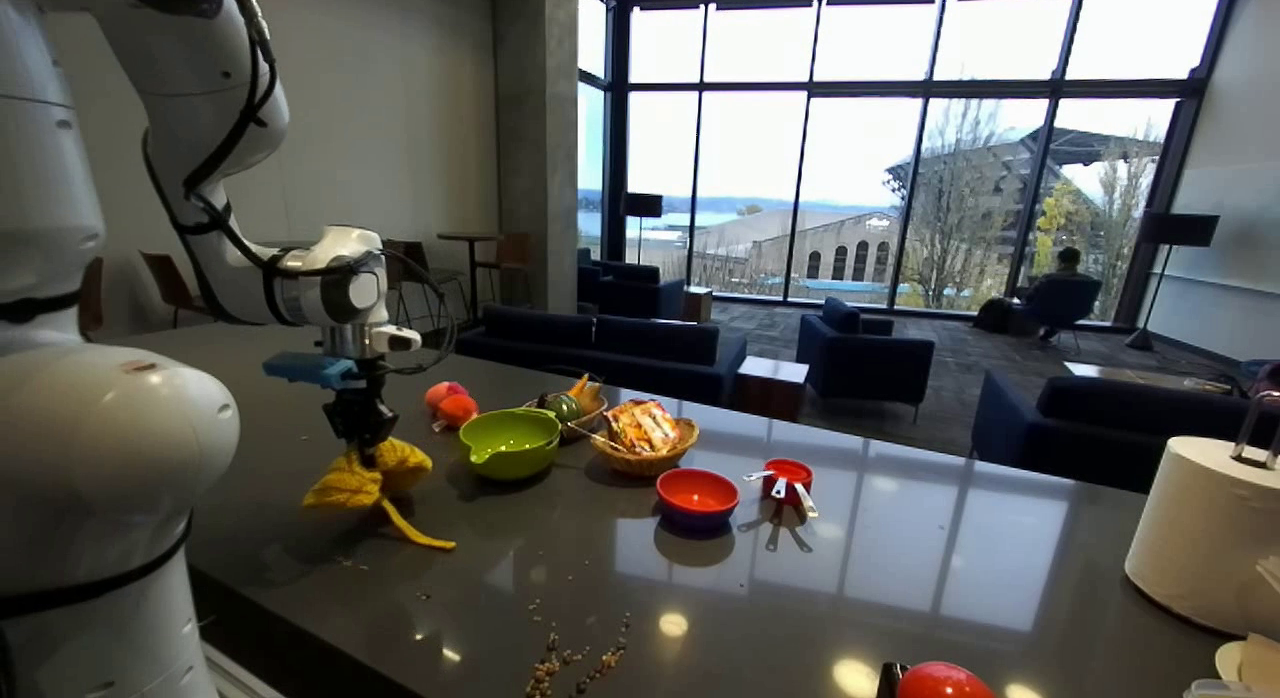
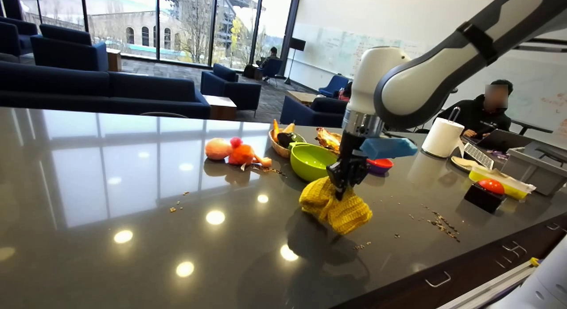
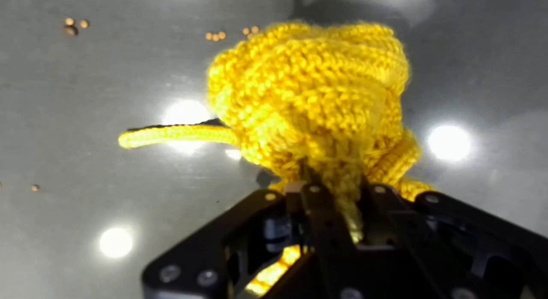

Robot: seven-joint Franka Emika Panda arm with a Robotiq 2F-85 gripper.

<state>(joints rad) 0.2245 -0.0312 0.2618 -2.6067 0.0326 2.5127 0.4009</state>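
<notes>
The fingers (image 3: 320, 214) were set close together and gripped a narrow fold of the yellow knitted article (image 3: 308, 89). In both exterior views, the article was suspended below the fingers, with its body spread to either side of the grip. A yellow cord (image 3: 180, 134) extended from the article, and its end rested on the bench. The green bowl (image 1: 515, 464) was located near the article. A wicker basket (image 1: 642, 466) near the green bowl carried printed packets (image 1: 642, 425). The red-lined bowl (image 1: 697, 492) stood near the basket, and the red measuring cups (image 1: 789, 470) were located just beside that bowl. An orange-and-pink object (image 2: 241, 154) lay near the green bowl. Small grains (image 3: 215, 36) were scattered on the bench in several groups. The paper towel roll (image 1: 1200, 533) stood upright, well apart from the fingers.
</notes>
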